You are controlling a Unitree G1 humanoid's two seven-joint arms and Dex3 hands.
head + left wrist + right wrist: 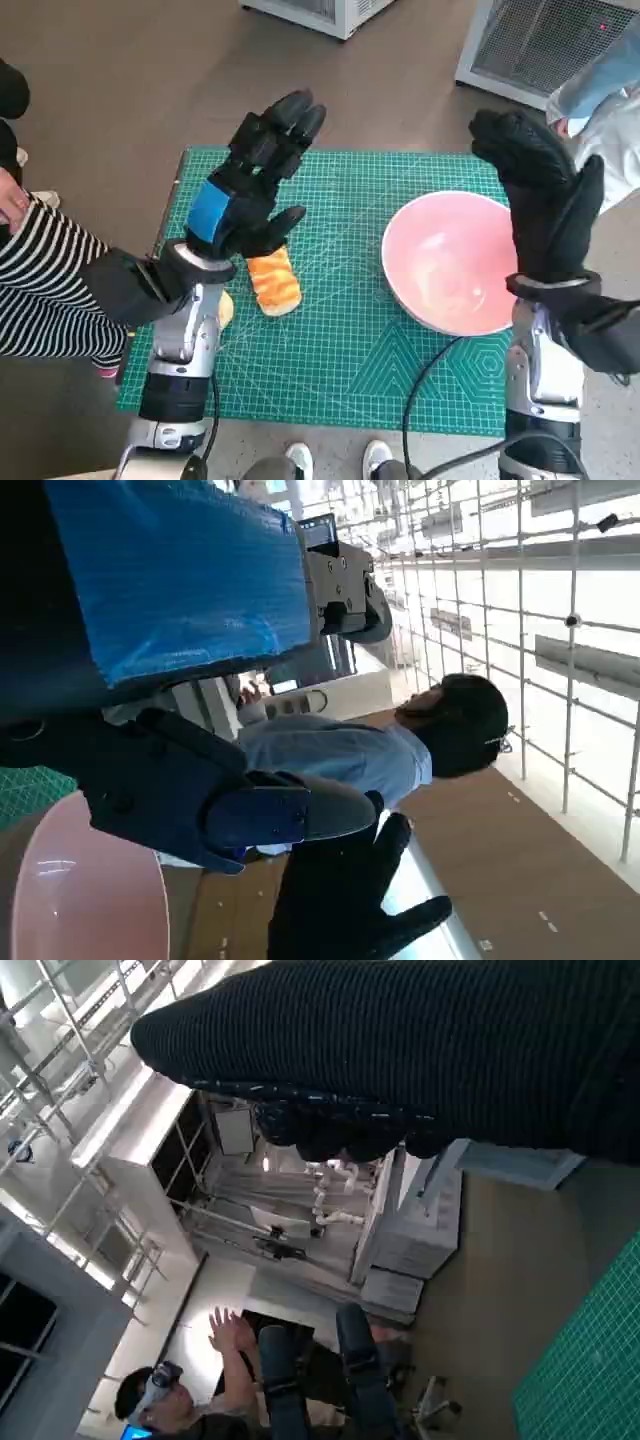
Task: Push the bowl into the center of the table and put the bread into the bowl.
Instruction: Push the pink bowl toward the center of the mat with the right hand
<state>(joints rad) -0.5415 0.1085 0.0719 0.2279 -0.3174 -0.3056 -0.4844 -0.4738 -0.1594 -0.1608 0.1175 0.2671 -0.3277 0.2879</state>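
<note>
The pink bowl [450, 262] sat at three o'clock on the green mat [340, 370], the bread [273, 281] at nine. Left hand [250, 185] and right hand [545, 205] hovered spread, empty. The bowl looked rigid, slick, best pushed at its rim; the bread soft, light, best grasped across its sides.

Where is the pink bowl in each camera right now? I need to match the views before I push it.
Head view: the pink bowl sits on the green mat's right part, just left of the right hand.
Left wrist view: only a pink arc of the bowl shows in the lower left corner.
Right wrist view: not in it.
Shared landmark: the green mat, also a corner patch in both wrist views.
</note>
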